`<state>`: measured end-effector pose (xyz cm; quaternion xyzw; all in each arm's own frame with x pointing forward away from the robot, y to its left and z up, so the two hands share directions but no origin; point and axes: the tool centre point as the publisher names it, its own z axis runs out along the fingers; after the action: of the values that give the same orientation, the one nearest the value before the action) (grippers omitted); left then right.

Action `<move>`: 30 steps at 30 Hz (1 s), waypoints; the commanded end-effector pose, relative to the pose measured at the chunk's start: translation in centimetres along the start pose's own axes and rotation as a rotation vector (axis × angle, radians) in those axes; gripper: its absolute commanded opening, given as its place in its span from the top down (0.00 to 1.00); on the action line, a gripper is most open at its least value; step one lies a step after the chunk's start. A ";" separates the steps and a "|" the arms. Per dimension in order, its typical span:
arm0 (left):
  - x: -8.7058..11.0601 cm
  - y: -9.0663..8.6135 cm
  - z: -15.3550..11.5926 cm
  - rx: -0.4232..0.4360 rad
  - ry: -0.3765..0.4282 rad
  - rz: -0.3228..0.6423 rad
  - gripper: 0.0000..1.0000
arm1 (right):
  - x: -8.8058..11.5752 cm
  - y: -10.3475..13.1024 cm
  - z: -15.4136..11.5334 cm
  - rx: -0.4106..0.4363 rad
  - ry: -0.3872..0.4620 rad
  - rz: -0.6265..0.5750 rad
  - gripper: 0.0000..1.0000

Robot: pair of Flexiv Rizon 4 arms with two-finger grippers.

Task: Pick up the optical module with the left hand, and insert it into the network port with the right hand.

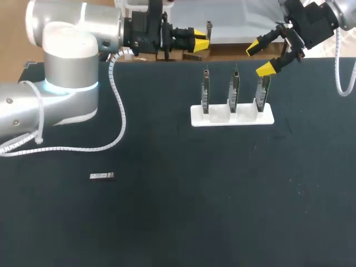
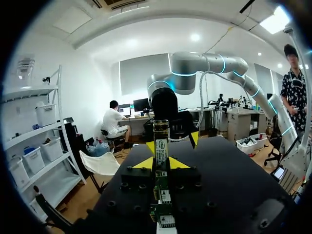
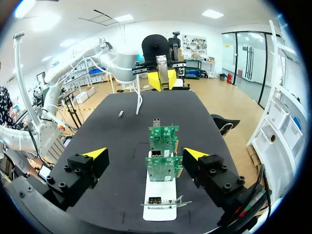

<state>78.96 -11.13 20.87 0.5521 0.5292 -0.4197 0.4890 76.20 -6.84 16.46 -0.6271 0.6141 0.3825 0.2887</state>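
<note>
Opt. module (image 1: 102,176): slim silver bar, poss. dark-tipped.

You've got bright, even overhead light here. The ceiling panels (image 3: 213,13) show in both wrist views and throw soft glare onto your left arm (image 1: 67,39). The dark table (image 1: 167,222) soaks the light up, so you barely see any shadows on it.

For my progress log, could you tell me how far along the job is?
Pickup done: the optical module is up off the table. In hand: left gripper holds the optical module; right gripper hangs open over the card stand. Left: handover, insertion.
</note>
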 end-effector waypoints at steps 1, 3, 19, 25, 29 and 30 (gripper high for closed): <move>0.2 0.1 1.5 0.031 -0.016 0.008 1.00 | 0.0 0.0 0.0 0.002 0.001 0.000 0.00; 0.1 0.3 2.5 0.071 -0.012 0.013 1.00 | 0.0 0.0 0.0 0.002 0.001 0.000 0.00; 0.1 1.4 6.3 0.225 -0.036 -0.034 1.00 | 0.0 0.0 0.0 0.002 0.001 0.000 0.00; 0.4 0.9 6.5 0.238 -0.040 -0.078 1.00 | 0.0 0.0 0.0 0.002 0.001 0.000 0.00; 0.2 0.6 6.4 0.234 -0.015 -0.073 1.00 | 0.0 0.0 0.0 0.002 0.001 0.000 0.00; 0.1 0.5 6.3 0.226 -0.013 -0.074 1.00 | 0.0 0.0 0.0 0.002 0.001 0.000 0.00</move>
<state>79.56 -17.36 19.36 0.5754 0.4968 -0.4963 0.4193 76.20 -6.84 16.46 -0.6271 0.6141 0.3825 0.2887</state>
